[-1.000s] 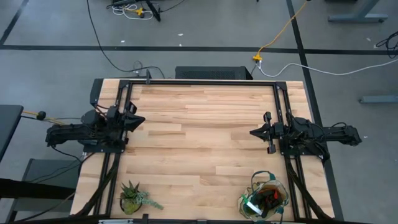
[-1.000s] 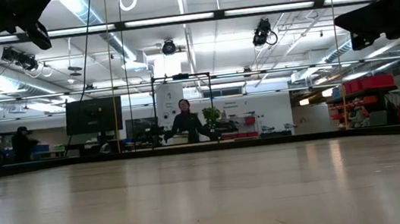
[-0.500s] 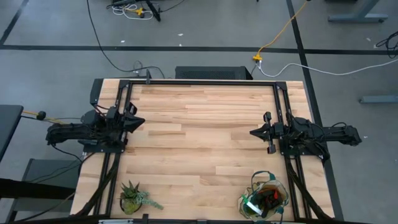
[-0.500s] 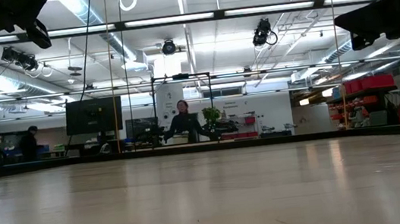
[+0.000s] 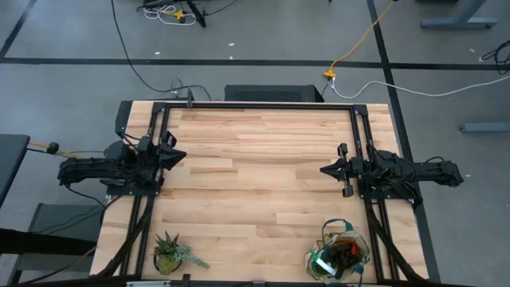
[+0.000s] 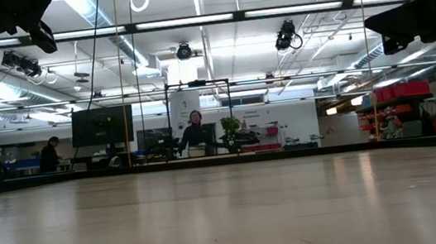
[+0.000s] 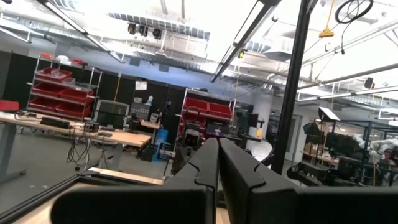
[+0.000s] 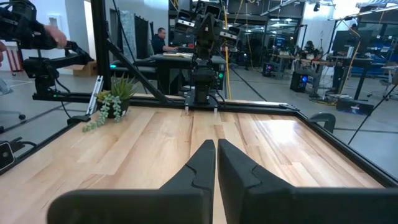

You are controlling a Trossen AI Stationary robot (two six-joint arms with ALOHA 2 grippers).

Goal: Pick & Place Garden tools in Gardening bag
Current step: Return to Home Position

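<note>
The beige gardening bag (image 5: 339,253) with dark green trim stands on its base at the table's near right corner. Inside its mouth I see a bright green piece (image 5: 322,261) and the red-and-black gloves (image 5: 345,253). The rake and trowel do not show apart. My left gripper (image 5: 178,154) is shut and empty at the table's left side; in its own wrist view (image 7: 218,149) it points slightly upward at the room. My right gripper (image 5: 324,170) is shut and empty at the right side, above the wood, as its own wrist view (image 8: 216,147) shows.
A small spiky green potted plant (image 5: 170,253) stands at the near left corner and also shows in the right wrist view (image 8: 112,99). Black frame rails (image 5: 255,105) run along the far, left and right edges of the wooden table (image 5: 255,183). People are in the room beyond.
</note>
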